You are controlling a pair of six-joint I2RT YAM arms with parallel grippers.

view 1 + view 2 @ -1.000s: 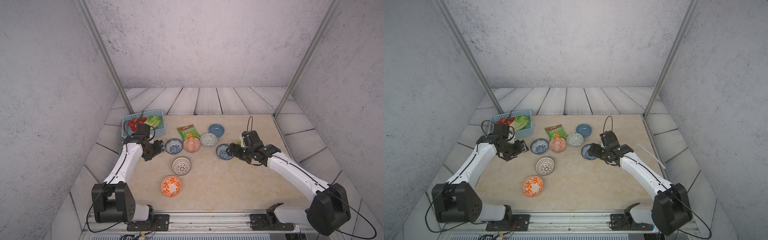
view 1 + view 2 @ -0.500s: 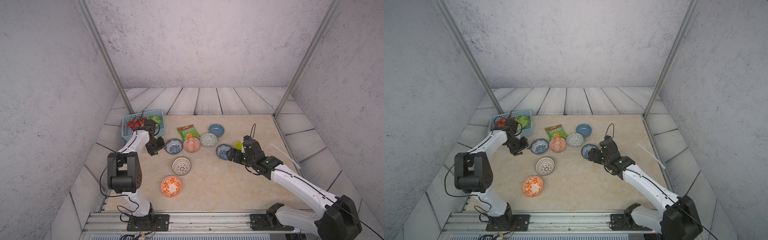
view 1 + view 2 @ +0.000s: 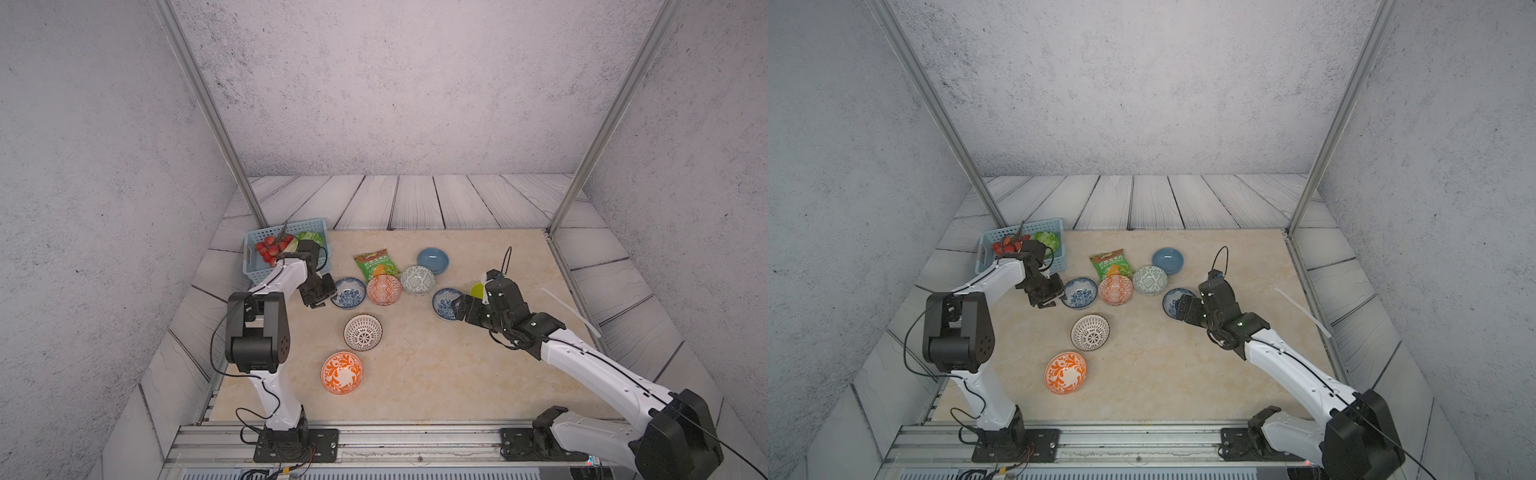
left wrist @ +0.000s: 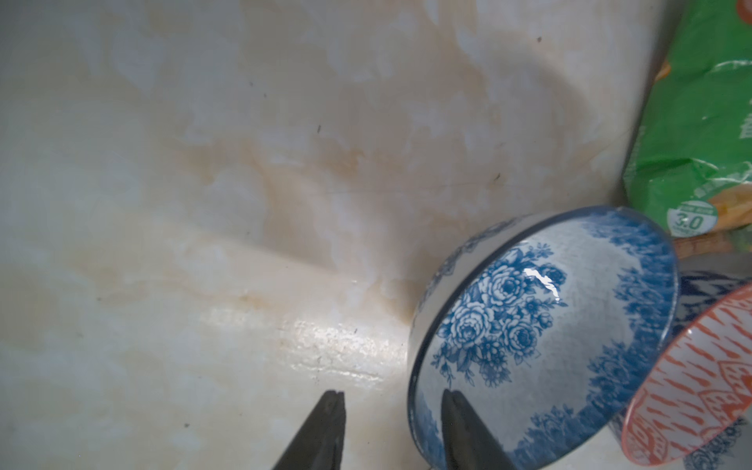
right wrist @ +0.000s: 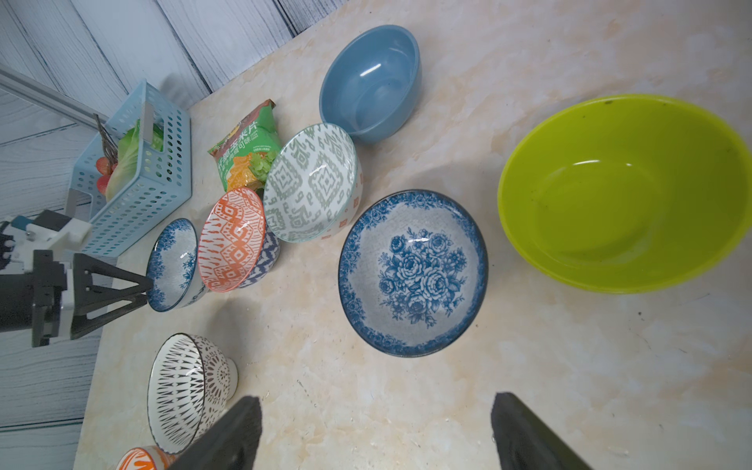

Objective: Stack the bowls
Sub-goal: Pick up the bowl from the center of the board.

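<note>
Several bowls sit upright and apart on the marble top. My left gripper point(image 4: 392, 392) straddles the rim of the left blue-floral bowl point(image 4: 541, 346), one finger inside and one outside, with a gap still showing. Beside that bowl stand the orange-geometric bowl point(image 3: 384, 289), the grey-green bowl point(image 3: 417, 280) and the slate-blue bowl point(image 3: 432, 260). My right gripper point(image 5: 376, 401) hangs wide open and empty just short of the second blue-floral bowl point(image 5: 413, 272), with the lime-green bowl point(image 5: 622, 191) beyond it. Nearer the front are the dark-lattice bowl point(image 3: 363, 332) and the orange-scroll bowl point(image 3: 341, 372).
A blue mesh basket point(image 3: 257, 272) holding vegetables stands at the back left, right behind my left arm. A green snack bag point(image 3: 376, 264) lies against the orange-geometric and grey-green bowls. A white strip point(image 3: 571, 305) lies near the right edge.
My left gripper has narrowed and settled over the left blue-floral bowl's rim while its arm folded in. My right arm stayed by the second blue-floral bowl, still open.
</note>
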